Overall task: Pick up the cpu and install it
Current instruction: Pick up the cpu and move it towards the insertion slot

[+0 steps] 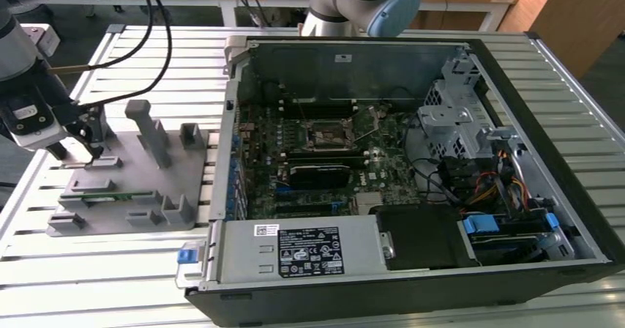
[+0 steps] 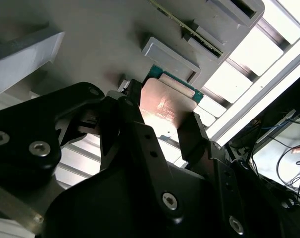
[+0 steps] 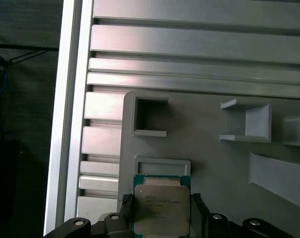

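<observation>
The cpu is a flat square chip with a silvery metal top and a green rim. It sits between the two black fingers of my gripper, which is shut on its opposite edges. It is just beside a shallow rectangular pocket of the grey fixture plate. The second wrist view shows the cpu held the same way in the gripper. In the exterior view my gripper hangs over the fixture plate at that view's left. The black-framed motherboard socket lies inside the open computer case.
The open computer case fills the exterior view's middle and right, with a power supply, a drive cage and cables. A green memory stick rests on the fixture plate among upright grey posts. Everything stands on a slatted aluminium table.
</observation>
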Available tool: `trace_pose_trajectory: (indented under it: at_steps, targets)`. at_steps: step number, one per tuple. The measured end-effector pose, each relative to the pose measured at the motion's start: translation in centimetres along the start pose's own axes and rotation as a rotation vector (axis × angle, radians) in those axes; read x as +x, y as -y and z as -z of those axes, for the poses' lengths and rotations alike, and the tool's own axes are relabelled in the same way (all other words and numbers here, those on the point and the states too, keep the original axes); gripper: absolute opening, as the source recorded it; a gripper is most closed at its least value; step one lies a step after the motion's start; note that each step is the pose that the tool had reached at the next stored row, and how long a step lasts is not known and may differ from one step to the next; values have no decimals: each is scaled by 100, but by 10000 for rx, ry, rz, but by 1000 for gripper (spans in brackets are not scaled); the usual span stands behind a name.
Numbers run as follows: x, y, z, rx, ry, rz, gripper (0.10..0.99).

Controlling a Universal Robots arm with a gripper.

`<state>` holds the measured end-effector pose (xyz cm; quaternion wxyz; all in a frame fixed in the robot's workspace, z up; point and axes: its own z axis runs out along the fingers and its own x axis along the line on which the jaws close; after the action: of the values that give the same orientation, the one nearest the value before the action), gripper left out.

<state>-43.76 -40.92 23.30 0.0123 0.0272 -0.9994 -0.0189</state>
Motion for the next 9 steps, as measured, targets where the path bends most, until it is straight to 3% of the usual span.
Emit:
trace_pose_trajectory:
  at_steps: [9]
  targets:
    - [1, -1, 33, 0, 0, 0, 541]
